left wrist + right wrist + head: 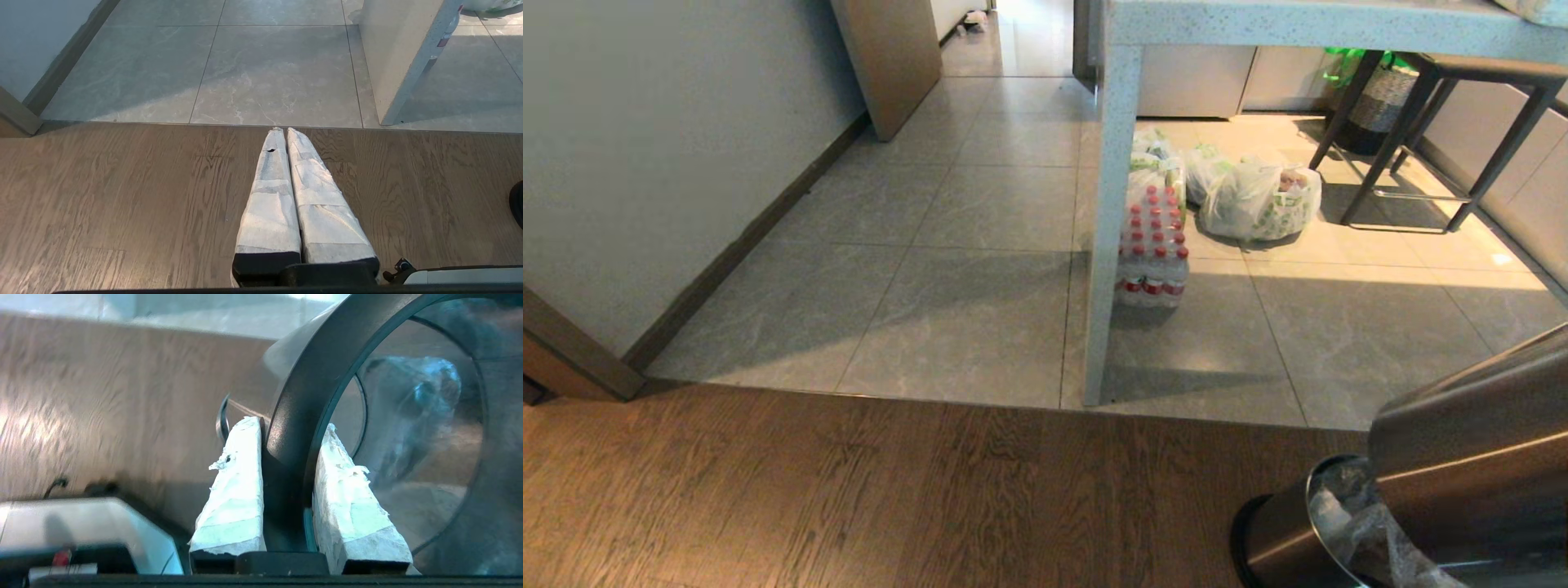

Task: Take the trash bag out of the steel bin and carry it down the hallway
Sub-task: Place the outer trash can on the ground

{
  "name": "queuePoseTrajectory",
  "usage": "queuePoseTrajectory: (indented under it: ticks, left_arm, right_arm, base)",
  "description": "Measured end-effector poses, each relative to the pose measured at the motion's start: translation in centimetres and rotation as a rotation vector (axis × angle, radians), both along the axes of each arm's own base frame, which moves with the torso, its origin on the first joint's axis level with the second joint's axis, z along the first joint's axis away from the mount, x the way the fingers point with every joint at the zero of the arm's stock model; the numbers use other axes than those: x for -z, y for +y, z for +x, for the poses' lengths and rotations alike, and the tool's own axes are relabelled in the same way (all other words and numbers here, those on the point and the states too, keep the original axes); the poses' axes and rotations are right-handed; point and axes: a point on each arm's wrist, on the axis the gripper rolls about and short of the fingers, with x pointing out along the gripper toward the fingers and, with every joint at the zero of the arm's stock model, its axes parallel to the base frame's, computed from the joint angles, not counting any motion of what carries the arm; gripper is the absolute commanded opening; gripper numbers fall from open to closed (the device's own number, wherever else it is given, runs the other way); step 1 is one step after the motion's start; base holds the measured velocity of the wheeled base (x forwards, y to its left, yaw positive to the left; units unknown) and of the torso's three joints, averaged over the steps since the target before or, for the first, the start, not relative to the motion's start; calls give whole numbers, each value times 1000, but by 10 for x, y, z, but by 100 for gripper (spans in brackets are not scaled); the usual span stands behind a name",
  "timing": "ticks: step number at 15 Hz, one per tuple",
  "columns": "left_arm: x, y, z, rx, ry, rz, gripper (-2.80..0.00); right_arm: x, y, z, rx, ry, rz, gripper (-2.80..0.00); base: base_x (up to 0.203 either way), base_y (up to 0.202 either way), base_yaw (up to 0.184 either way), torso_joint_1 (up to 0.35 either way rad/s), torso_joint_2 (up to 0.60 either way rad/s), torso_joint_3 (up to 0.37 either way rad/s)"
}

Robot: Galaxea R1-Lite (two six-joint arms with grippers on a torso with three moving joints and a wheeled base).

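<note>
Two claws are yours to account for, and only one is at work. Your right claw [286,433] sits clamped on the black rim ring [294,416] of the steel outer cover, lifted off the small round brushed-steel bin [1282,539], one padded finger [237,477] outside the wall and the other inside the mouth. That bin lies at the lower right of the head frame, tipped over on the dark wood floor [849,490], mouth toward the right edge. The thin, clear, wrinkly trash bag [1364,531] with greyish rubbish is bunched inside the mouth; none of it is lifted clear. Your left claw [284,131] hangs idle at centre frame of its wrist view above the wood floor, fingers pressed together and holding nothing.

Judgement: you are at the opening step, with a hold on the bin's outer cover, not on the bag. The bag is not yet removed, and the carry has not begun. The next move calls for a grip on the plastic itself, which means letting go of the rim or bringing the idle arm across. Thin film will tear or slip if pinched shallowly; take a gathered fold. The pale passage [1029,33] at upper centre of the head frame appears to be your route out.
</note>
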Motion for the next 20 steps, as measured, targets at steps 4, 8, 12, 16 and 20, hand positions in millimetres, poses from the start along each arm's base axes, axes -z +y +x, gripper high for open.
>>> queuePoseTrajectory:
  ticks: [4,8,12,16,20]
  left_arm:
    - [0,0,0,0,0,0,-280]
    - [0,0,0,1,0,0,-280]
    - [0,0,0,1,0,0,-280]
    - [0,0,0,0,0,0,-280]
    - [0,0,0,0,0,0,-280]
  right_arm:
    - [-8,-29,35,114,-1,1,-280]
    - [-11,-75,72,238,-4,2,-280]
    - [0,-123,111,317,24,21,-280]
    - [44,-174,155,366,59,54,-280]
    - [105,-225,193,411,106,92,-280]
  base:
    - [0,0,0,0,0,0]
    - [0,0,0,0,0,0]
    - [0,0,0,0,0,0]
    - [0,0,0,0,0,0]
    - [0,0,0,0,0,0]
